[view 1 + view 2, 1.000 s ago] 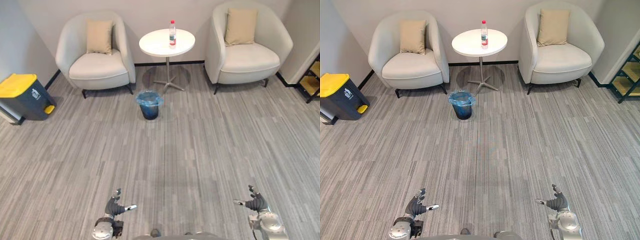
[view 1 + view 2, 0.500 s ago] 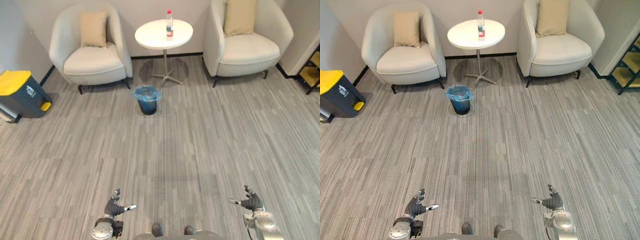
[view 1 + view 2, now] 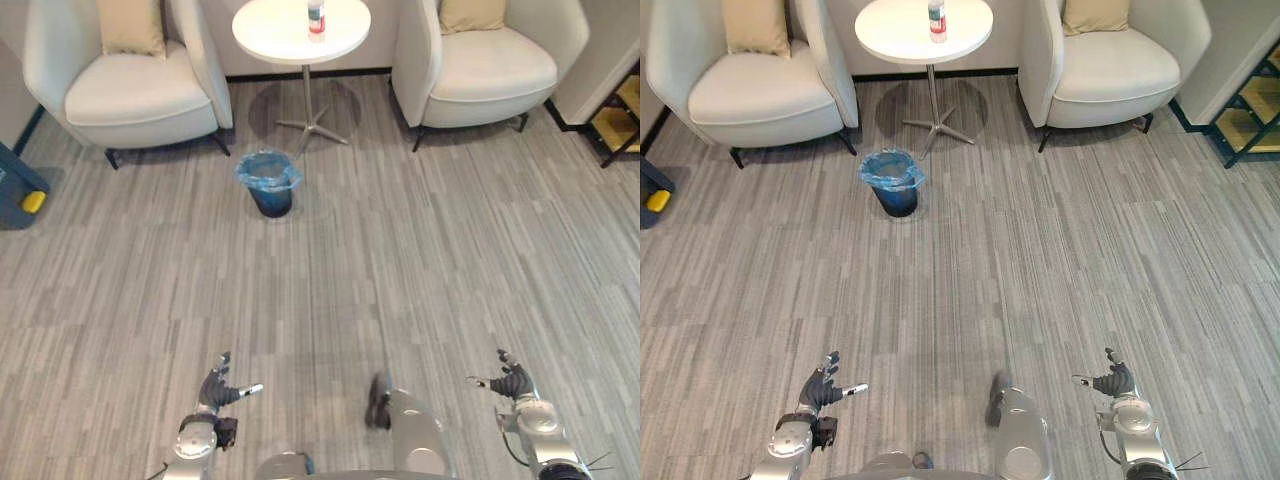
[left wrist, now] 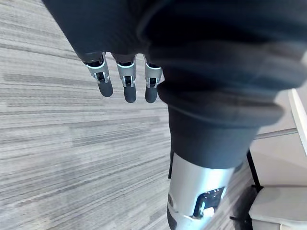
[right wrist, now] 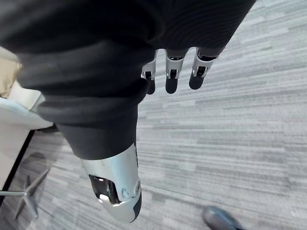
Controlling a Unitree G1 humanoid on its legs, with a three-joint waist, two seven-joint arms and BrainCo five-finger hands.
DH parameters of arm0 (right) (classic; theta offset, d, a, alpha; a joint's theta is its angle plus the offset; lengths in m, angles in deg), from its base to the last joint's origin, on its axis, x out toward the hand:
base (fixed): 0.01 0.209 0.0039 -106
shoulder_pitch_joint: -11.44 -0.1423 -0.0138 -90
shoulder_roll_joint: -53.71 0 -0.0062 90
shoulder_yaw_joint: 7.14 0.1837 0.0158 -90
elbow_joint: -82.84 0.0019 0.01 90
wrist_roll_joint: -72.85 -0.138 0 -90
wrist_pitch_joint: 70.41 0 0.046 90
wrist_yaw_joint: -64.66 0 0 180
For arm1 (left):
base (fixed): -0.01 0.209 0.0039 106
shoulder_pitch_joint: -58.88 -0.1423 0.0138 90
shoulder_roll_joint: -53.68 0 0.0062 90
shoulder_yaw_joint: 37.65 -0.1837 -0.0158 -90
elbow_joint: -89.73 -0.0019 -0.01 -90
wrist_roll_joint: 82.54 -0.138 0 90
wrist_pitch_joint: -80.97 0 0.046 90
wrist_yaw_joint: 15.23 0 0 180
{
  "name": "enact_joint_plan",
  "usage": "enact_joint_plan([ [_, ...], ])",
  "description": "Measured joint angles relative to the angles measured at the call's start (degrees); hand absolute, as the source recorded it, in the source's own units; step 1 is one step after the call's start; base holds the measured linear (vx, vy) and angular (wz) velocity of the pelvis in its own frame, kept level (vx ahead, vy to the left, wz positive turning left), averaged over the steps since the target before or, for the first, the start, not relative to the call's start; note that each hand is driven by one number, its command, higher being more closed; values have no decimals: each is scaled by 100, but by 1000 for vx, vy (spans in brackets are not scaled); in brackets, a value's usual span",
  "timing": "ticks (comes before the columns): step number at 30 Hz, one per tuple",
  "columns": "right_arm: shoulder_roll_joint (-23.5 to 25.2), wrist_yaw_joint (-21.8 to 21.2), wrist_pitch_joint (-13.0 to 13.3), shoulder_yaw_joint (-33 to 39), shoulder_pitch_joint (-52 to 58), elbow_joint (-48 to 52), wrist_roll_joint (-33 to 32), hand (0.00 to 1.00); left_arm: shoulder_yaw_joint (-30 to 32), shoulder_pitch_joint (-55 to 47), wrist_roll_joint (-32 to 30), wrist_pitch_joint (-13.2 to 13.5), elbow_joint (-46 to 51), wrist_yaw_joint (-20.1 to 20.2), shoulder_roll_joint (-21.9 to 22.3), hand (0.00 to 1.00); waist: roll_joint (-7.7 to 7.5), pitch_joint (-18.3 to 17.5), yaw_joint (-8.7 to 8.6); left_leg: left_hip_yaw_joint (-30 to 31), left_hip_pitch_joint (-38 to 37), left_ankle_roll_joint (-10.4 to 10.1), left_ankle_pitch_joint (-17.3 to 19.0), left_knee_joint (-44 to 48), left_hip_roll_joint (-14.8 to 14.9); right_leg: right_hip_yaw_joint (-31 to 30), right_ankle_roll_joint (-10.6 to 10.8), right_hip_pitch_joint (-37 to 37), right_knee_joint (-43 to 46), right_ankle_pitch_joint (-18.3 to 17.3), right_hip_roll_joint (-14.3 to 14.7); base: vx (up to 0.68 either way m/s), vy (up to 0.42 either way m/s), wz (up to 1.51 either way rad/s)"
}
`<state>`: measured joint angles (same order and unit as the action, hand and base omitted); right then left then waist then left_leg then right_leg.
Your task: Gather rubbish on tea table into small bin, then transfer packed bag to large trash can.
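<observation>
A labelled plastic bottle [image 3: 316, 17] is recorded upright on the round white tea table [image 3: 270, 30], between two cream armchairs [image 3: 130, 95]. The small round bin [image 3: 270, 202], lined with a crinkled blue bag [image 3: 268, 168], stands on striped grey carpet [image 3: 400, 260] near the table's foot; its contents cannot be told. Left hand [image 3: 215, 388] and right hand [image 3: 513, 383] are held low, fingers loosely extended, nothing grasped.

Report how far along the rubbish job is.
Done: nothing yet. The bottle stands on the table; the small bin with its blue bag sits on the floor in front. In hand: nothing; the left hand and right hand are open, empty and well short of the table. Left: bin the bottle, then carry the bag to the large can.
</observation>
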<state>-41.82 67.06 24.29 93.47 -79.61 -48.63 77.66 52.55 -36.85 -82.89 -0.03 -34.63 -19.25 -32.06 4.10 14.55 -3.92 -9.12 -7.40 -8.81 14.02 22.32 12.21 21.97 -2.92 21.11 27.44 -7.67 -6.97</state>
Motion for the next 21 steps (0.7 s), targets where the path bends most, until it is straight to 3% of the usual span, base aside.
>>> enact_joint_plan([
  [1,14,2,1,-53,24,3,-2,0,-8,9,19,0,-1,1,27,0,61,35,5,114,511,51,-544,1436,297,126,-40,-464,-139,-242,134,567,-313,33],
  [2,16,9,1,-122,37,-1,-18,0,-10,-3,43,4,3,2,34,0,67,47,41,113,780,76,-645,2176,477,152,-33,-735,-294,-298,229,579,-293,19],
  [3,49,17,14,-246,45,1,-53,0,-4,-28,84,4,0,1,31,0,38,111,152,54,1265,257,-494,3455,774,154,-83,-1327,-690,-371,455,557,-245,-3],
  [4,145,31,40,-249,48,9,-178,0,-3,-33,87,-2,5,-1,27,0,-27,184,247,-42,1667,461,-370,4109,822,156,-90,-1954,-1139,-394,564,545,-233,-5],
  [5,185,50,57,-246,54,26,-231,0,-8,-37,88,-3,8,-1,31,0,-129,222,291,-115,1888,515,-335,4184,808,156,-86,-2208,-1358,-392,590,514,-206,-1],
  [6,208,79,83,-246,57,35,-257,0,-10,-39,88,-1,16,-1,42,0,-187,224,351,-285,2210,547,-311,4096,735,144,-74,-2503,-1652,-385,610,505,-178,-3],
  [9,164,122,128,-230,-12,28,-319,0,13,-70,90,-3,97,0,44,0,-261,272,578,-645,3075,533,-294,2277,230,-61,-36,-3017,-2119,-383,605,549,-62,-37],
  [11,172,126,129,-197,-65,4,-319,0,87,-189,103,-5,185,-9,105,0,-280,281,752,-642,3076,428,-694,63,-316,-325,223,-3358,-2260,-527,547,593,93,-64],
  [12,143,126,132,-202,-61,-2,-318,0,122,-266,121,-3,248,-16,153,0,-242,263,804,-641,2956,491,-1048,-831,-445,-473,414,-3556,-2344,-657,579,492,119,-63],
  [13,108,126,133,-222,-54,-2,-316,0,166,-369,143,1,287,-37,204,0,-139,202,797,-641,2967,644,-1191,-1145,-458,-579,599,-3759,-2418,-819,677,643,209,-80],
  [14,257,133,131,-260,-67,-62,-300,0,253,-428,192,-24,272,-65,150,0,-346,125,897,-525,3157,1077,-1745,-416,-566,-708,795,-3956,-2260,-1228,488,634,209,-56],
  [15,300,132,143,-263,-27,-102,-291,0,272,-410,197,-42,269,-83,160,0,-468,83,874,-540,3265,1195,-1572,-100,-604,-755,869,-3852,-1908,-1322,360,785,257,-28],
  [16,380,131,137,-263,-31,-289,-280,0,261,-380,197,-53,262,-98,193,0,-624,66,814,-537,3291,1236,-1113,310,-639,-846,959,-3372,-634,-1364,99,657,200,16],
  [17,489,132,122,-261,-34,-386,-244,0,247,-365,204,-67,199,-104,165,0,-763,63,768,-496,3140,1293,-814,501,-753,-1041,1401,-2756,1020,-970,-194,815,235,35],
  [18,558,130,117,-268,27,-421,-241,0,215,-286,209,-118,118,-108,105,0,-836,69,746,-409,2961,1335,-562,599,-869,-1217,1654,-2347,2141,-717,-349,677,165,41],
  [19,577,122,105,-283,54,-451,-238,0,188,-228,230,-145,86,-115,71,0,-852,72,732,-345,2818,1379,-416,635,-940,-1271,1631,-2117,2745,-733,-398,665,107,56],
  [20,584,124,80,-403,57,-466,-237,0,168,-189,321,-159,102,-145,33,0,-830,86,649,-256,2378,1433,-209,563,-1039,-1241,1389,-1746,3461,-842,-486,647,61,56],
  [21,592,116,98,-533,80,-413,-237,0,161,-190,378,-155,106,-173,-1,0,-763,96,607,-162,1893,1399,-88,344,-1074,-1073,1122,-1474,3497,-961,-500,628,48,50],
])
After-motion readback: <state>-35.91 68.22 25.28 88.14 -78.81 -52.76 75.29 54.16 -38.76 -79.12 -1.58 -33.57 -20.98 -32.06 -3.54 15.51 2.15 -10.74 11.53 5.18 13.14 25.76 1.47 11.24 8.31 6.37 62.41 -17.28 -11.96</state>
